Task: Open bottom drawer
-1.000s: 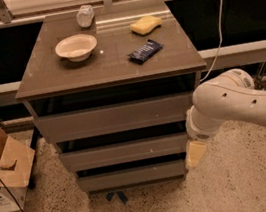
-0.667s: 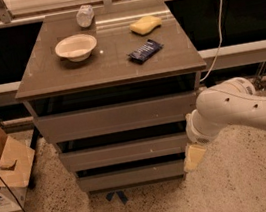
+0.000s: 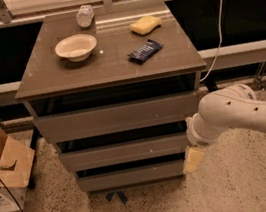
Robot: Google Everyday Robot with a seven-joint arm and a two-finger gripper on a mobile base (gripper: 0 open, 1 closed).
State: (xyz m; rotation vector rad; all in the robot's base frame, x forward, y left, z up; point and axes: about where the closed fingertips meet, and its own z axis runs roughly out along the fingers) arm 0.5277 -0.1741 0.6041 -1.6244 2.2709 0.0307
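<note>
In the camera view, the bottom drawer (image 3: 130, 176) is sitting lowest of three in the grey-brown cabinet (image 3: 57, 79), just above the speckled floor. The white arm (image 3: 240, 113) is reaching in from the right. Its gripper (image 3: 193, 159) is hanging at the drawer's right end, and I cannot tell whether it is open or closed. A bowl (image 3: 76, 47), a yellow sponge (image 3: 145, 24) and a dark packet (image 3: 144, 51) are lying on top.

Grey-brown three-drawer cabinet (image 3: 116, 69), its top carrying a white bowl (image 3: 76, 47), a yellow sponge (image 3: 145, 24), a dark blue packet (image 3: 144, 51) and a clear crumpled bottle (image 3: 85, 15) at the rear edge. The bottom drawer (image 3: 129, 176) is showing a low, plain front. The gripper (image 3: 193, 159) is hanging at that front's right end, below the white arm (image 3: 240, 113). An open cardboard box (image 3: 4, 167) is lying on the floor, left.
</note>
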